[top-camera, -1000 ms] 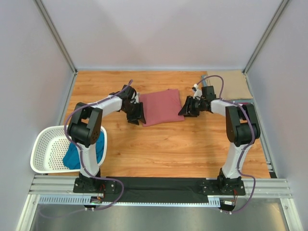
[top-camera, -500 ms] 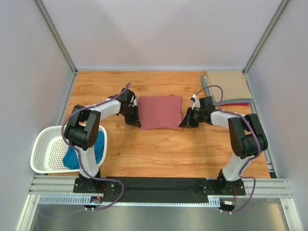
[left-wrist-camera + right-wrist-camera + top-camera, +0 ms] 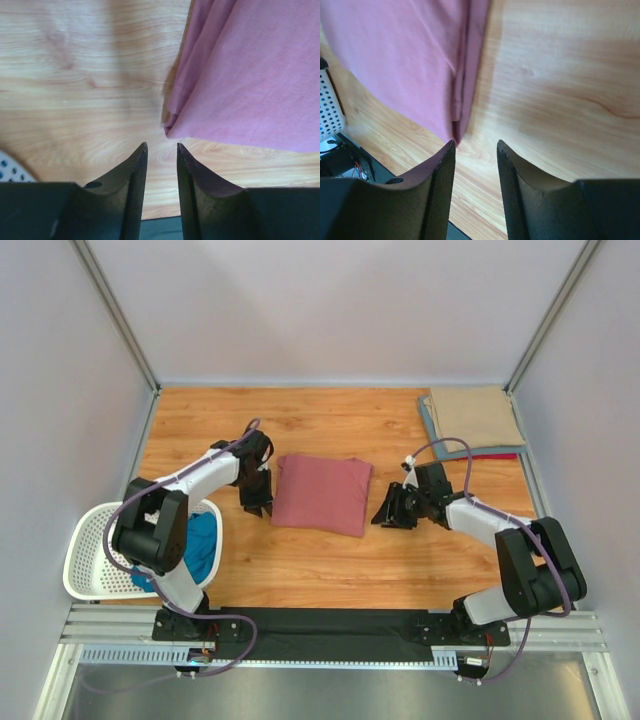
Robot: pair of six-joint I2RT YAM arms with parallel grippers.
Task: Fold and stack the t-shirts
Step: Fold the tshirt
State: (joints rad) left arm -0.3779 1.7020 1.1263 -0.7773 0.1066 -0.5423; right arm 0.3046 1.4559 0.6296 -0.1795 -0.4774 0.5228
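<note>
A folded dusty rose-red t-shirt (image 3: 322, 495) lies flat on the wooden table, mid-way across. My left gripper (image 3: 263, 510) sits at its near-left corner, open and empty; in the left wrist view the jaws (image 3: 161, 147) stand a little apart just short of the shirt's corner (image 3: 240, 80). My right gripper (image 3: 380, 519) sits just off its near-right corner, open and empty; in the right wrist view (image 3: 476, 145) the shirt's folded edge (image 3: 410, 65) ends beside the left fingertip. A folded tan shirt (image 3: 477, 415) tops a stack at the back right, over grey-blue (image 3: 428, 426) and red (image 3: 500, 454) edges.
A white perforated basket (image 3: 85, 540) stands at the near left with a teal blue shirt (image 3: 203, 540) in it, close to the left arm's elbow. Grey walls enclose the table on three sides. A black rail runs along the near edge.
The rose-red shirt has slid nearer and turned slightly. Both grippers came forward with it, have let go and now sit at its near corners.
</note>
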